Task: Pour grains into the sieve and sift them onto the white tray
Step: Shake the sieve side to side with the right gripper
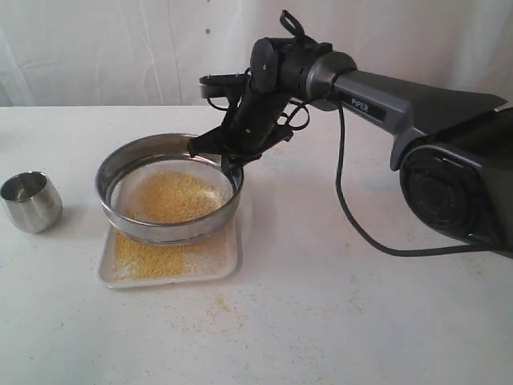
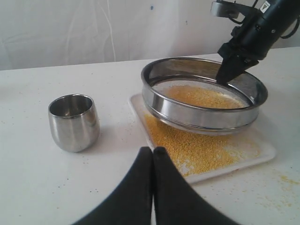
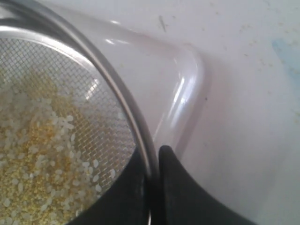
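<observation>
My right hand [image 1: 230, 163] pinches the sieve [image 1: 172, 228] by its far right rim, holding it over the white tray [image 1: 228, 261] so fine grains [image 1: 148, 258] land there.

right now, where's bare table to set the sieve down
Free: the table in front of the white tray, and right of it up to the cable. Crowded: between the steel cup and sieve, and by the jaws on its rim.

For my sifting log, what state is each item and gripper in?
Wide round steel sieve: held over tray, grains inside.
Yellow-beige grains: some in sieve, some on tray.
Flat white rectangular tray: under sieve, grain-dusted.
Small rounded steel cup: upright, empty.
Right gripper: shut on sieve rim.
Left gripper: shut, empty.
</observation>
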Robot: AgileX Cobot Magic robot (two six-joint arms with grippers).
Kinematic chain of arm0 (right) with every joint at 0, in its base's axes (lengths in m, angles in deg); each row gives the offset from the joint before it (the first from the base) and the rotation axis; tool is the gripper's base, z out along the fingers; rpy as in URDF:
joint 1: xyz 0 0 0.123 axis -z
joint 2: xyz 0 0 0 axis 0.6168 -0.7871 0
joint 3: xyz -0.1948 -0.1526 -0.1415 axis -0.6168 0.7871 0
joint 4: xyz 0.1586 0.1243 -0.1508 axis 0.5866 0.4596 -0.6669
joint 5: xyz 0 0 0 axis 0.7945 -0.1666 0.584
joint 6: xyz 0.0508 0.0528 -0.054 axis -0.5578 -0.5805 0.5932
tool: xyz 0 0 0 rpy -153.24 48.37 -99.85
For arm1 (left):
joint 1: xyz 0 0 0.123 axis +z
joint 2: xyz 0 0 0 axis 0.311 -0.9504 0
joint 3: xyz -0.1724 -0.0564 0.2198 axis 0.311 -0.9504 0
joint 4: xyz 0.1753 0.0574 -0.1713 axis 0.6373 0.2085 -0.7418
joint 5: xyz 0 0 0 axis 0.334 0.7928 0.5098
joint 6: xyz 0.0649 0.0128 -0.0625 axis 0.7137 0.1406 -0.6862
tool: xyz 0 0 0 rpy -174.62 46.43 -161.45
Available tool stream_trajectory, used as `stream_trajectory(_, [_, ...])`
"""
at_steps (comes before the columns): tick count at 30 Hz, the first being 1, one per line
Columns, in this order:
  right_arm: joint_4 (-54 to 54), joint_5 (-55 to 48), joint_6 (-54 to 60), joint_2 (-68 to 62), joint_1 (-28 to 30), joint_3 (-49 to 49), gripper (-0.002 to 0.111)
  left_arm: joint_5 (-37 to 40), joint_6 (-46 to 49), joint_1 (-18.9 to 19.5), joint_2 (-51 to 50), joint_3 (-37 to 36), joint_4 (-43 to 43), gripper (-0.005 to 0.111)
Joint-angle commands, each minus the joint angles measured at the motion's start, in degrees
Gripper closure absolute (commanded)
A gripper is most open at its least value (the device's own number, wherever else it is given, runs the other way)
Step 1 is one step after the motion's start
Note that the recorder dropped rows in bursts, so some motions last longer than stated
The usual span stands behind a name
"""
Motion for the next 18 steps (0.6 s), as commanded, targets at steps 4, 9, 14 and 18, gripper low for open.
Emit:
stream_trajectory(4, [-1.5,4.0,-0.6,-0.6,-0.5,-2.2,0.108,0.0,0.2,-0.3,0.3,-0.2,-0.4,0.107])
stream_trajectory(9, [2.8,-5.3,1.7,-0.6,-0.7,-3.3,0.108,0.0,0.2,-0.3,0.3,-0.2,-0.4,0.107])
stream_trajectory(14, [-5.9,3.3,-4.0,-1.0,-0.1,-5.6,0.108,0.0,0.2,-0.3,0.3,-0.2,-0.4,0.107])
stream_trajectory(18, [3.0,-8.7,-0.6,-1.1,1.6,-6.1,0.108,0.0,0.2,-0.3,0.3,-0.2,-0.4,0.107])
